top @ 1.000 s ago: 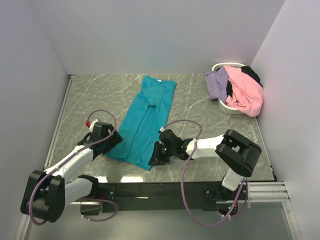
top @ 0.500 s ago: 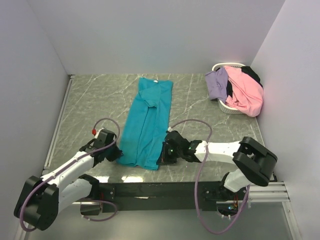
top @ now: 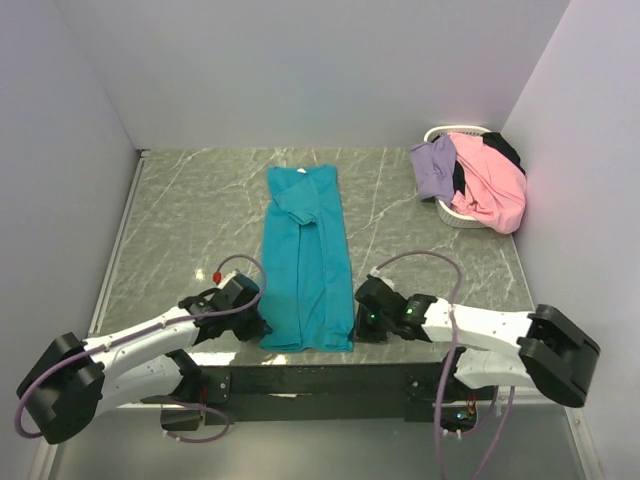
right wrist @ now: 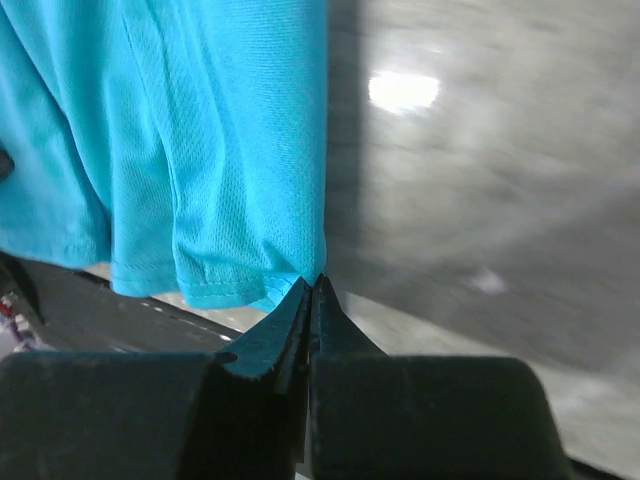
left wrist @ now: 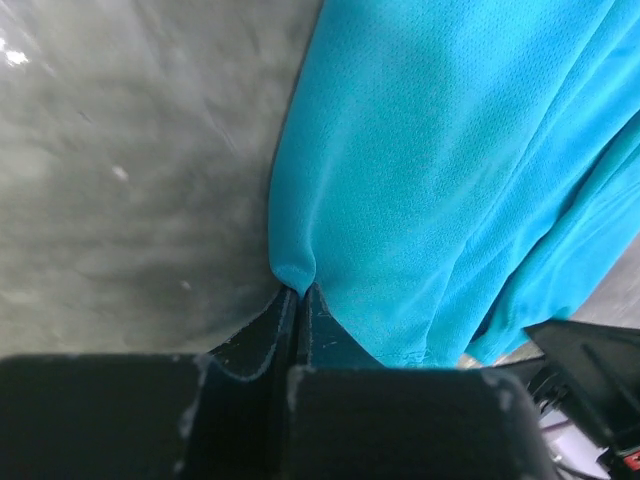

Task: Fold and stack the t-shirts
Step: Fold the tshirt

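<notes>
A teal t-shirt [top: 303, 258] lies folded into a long strip down the middle of the table, collar end far, hem at the near edge. My left gripper [top: 258, 325] is shut on the hem's left corner; teal cloth [left wrist: 420, 170] pinches between its fingertips [left wrist: 300, 293]. My right gripper [top: 358, 326] is shut on the hem's right corner, and the stitched hem [right wrist: 235, 285] hangs just left of the closed tips [right wrist: 313, 283]. Pink [top: 488, 185], lavender [top: 434, 168] and black [top: 505, 150] t-shirts are heaped in the basket.
The white wire-rimmed basket [top: 458, 217] stands at the far right against the wall. Grey walls close in the left, back and right sides. The black rail [top: 320, 380] carrying the arm bases runs along the near table edge.
Both grippers closed on the hem corners and pulled the teal shirt toward the near edge. The strip swung from a slant to straight, and its near end shifted right.
</notes>
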{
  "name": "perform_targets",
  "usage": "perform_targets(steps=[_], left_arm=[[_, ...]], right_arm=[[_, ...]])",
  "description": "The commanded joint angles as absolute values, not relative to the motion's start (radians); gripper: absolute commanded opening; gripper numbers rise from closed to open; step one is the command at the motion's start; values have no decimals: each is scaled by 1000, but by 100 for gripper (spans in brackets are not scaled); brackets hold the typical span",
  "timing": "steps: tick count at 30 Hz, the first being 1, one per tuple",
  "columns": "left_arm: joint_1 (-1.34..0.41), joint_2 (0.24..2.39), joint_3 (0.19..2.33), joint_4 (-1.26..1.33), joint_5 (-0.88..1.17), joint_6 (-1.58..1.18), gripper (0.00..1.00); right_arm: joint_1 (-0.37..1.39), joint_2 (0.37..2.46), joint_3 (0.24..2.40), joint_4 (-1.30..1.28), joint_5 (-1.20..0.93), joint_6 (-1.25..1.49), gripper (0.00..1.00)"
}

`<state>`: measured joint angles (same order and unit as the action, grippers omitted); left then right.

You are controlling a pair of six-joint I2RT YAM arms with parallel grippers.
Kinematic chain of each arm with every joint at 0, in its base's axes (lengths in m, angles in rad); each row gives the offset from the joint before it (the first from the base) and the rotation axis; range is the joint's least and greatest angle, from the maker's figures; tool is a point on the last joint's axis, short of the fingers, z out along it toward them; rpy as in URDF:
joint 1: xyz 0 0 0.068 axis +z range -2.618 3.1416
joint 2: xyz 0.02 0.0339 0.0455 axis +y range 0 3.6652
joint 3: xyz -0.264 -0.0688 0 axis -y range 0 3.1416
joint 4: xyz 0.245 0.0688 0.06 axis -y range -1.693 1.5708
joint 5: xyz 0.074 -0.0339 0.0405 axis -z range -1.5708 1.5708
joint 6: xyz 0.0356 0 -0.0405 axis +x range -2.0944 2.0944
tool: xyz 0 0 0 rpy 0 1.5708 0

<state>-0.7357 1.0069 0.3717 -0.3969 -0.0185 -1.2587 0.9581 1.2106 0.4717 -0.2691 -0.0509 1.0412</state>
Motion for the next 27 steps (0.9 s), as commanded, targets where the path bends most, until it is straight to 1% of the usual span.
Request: perform_targets(steps=[1, 2, 3, 4, 5, 6, 7, 8, 10, 11, 12, 14, 15, 22, 23, 27], left_arm=[[-813, 1049, 419, -474, -64, -1351, 1], [-822, 1057, 429, -485, -67, -1354, 1], [-831, 1068, 433, -486, -71, -1355, 1], [-844, 1072, 434, -486, -71, -1353, 1], [-848, 1080, 437, -485, -78, -1354, 5], [-850, 1094, 440, -480, -77, -1351, 11], [-854, 1098, 445, -476, -77, -1338, 17], [-859, 1104, 459, -491, -87, -1336, 42], [-870, 1112, 474, -505, -103, -1322, 54], [-873, 1109, 489, -527, -115, -1324, 64], [-873, 1103, 495, -537, -130, -1325, 69], [-876, 1097, 503, -549, -141, -1322, 75], [-874, 1089, 502, -554, -144, -1325, 75], [-888, 1069, 430, -512, -94, -1348, 70], [-891, 1068, 411, -505, -87, -1351, 68], [-923, 1072, 382, -495, -69, -1383, 67]], right_arm=[[965, 1077, 437, -412, 77, 1103, 0], [963, 1059, 436, -434, 89, 1109, 0], [965, 1042, 430, -449, 92, 1114, 3], [963, 1016, 426, -449, 92, 1112, 7], [965, 1008, 422, -452, 97, 1114, 16], [963, 1002, 423, -459, 100, 1114, 43], [965, 997, 426, -465, 106, 1109, 53], [963, 999, 437, -471, 112, 1106, 58], [965, 988, 448, -491, 129, 1095, 62], [965, 983, 454, -494, 136, 1092, 64], [963, 977, 457, -503, 147, 1092, 67], [959, 963, 456, -500, 153, 1086, 69], [950, 959, 456, -494, 153, 1082, 70], [893, 930, 371, -362, 31, 1060, 70], [890, 928, 356, -351, 19, 1058, 70], [877, 949, 334, -310, -32, 1043, 69]])
